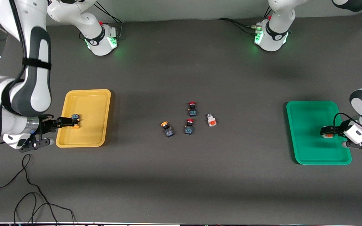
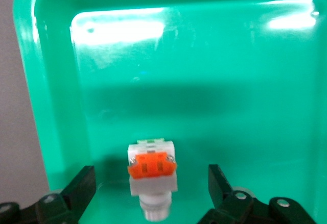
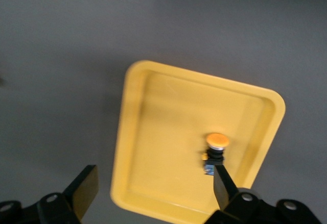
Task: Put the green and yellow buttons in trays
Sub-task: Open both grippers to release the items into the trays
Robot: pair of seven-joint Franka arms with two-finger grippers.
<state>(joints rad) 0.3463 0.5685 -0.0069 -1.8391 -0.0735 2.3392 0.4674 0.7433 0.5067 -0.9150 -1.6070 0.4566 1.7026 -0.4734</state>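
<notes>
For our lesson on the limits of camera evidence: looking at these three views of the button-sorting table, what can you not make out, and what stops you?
- Front view: the white-grey button in the green tray is mostly covered by the left gripper.
- Front view: markings on the four middle buttons, such as the red-capped one, are too small to read.
- Left wrist view: the green tray's lower end is cut off by the picture's edge.
- Right wrist view: a finger of the right gripper hides part of the yellow-capped button in the yellow tray.

The left hand [image 2: 152, 193] and right hand [image 3: 153, 196] are cut off by their wrist views' lower edges.
</notes>
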